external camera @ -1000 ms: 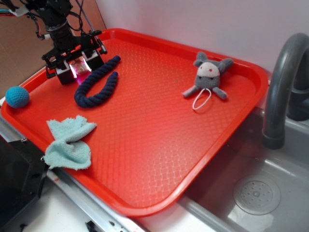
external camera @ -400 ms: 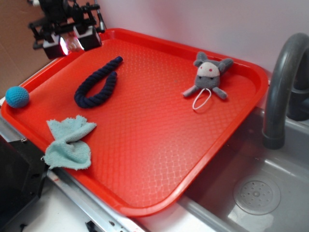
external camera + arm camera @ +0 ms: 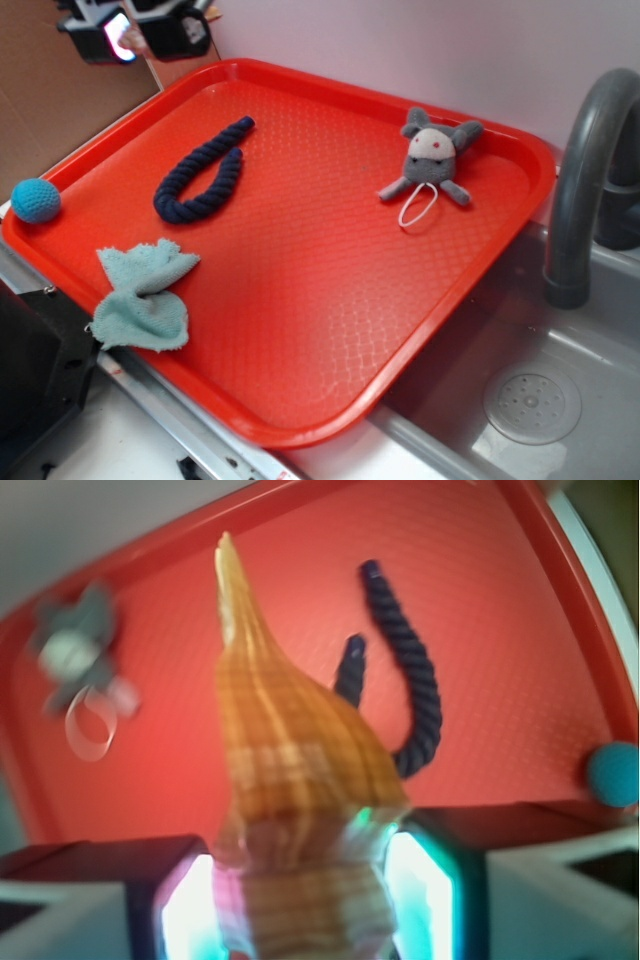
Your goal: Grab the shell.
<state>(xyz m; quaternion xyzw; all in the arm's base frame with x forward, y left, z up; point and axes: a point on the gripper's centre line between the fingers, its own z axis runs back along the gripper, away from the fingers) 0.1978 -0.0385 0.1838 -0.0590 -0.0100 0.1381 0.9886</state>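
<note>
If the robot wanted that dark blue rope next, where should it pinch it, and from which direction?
Probably from straight above, at the bottom of the bend in the navy rope. It lies flat on the red tray in a U shape, with bare tray on both sides there. The gripper currently holds the shell.

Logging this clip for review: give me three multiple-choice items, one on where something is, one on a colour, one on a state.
1. Where is the shell?
A. Between the claw pads
B. On the tray
C. In the sink

2. What colour is the rope?
A. Yellow
B. Dark blue
C. White

3. The claw is:
A. Resting on the tray
B. Empty
C. Raised and shut on the shell

Answers: 1 A, the wrist view shows the pads pinching it. 2 B, navy in both views. 3 C, it hangs above the tray's far corner.
</note>
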